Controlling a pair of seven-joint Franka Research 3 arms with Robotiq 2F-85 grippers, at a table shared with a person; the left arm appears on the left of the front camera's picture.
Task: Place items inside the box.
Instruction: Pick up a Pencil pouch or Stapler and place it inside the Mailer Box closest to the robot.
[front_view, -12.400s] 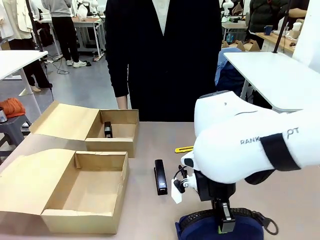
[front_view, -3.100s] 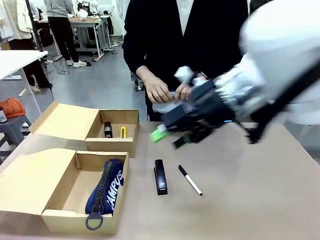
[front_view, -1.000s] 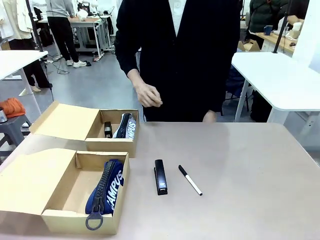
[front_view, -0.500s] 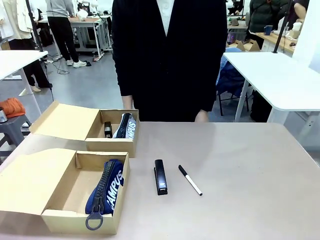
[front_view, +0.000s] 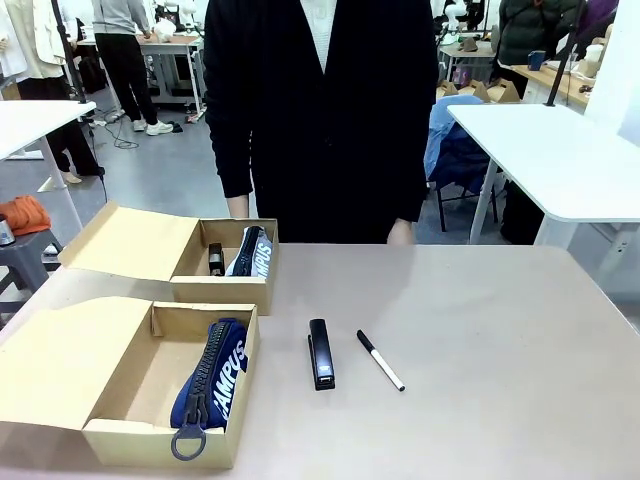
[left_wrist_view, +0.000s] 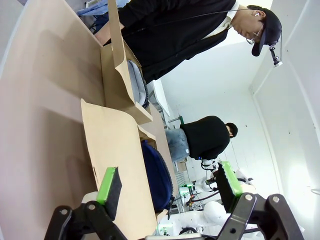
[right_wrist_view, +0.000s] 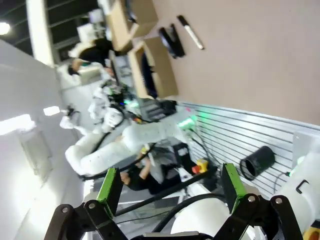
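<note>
Two items, black stapler (front_view: 320, 354) and white marker (front_view: 380, 360), are laid flat on the counter (front_view: 500, 330) beside the near box (front_view: 160, 440), seemingly for easy picking. The navy pouch (front_view: 215, 375) is propped inside, sparing room. Jaws of left gripper (left_wrist_view: 169, 182) and right gripper (right_wrist_view: 170, 184) are held wide, empty.

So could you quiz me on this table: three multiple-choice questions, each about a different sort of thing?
1. Where is the white marker? A) in a box B) on the table, right of the black stapler C) on the floor
2. What colour is the pouch in the near box? A) yellow B) red C) navy blue
3. The near box is: A) open B) taped shut C) upside down
Answers: 1 B, it lies beside the stapler. 2 C, dark blue with white lettering. 3 A, its flap lies folded back.
</note>
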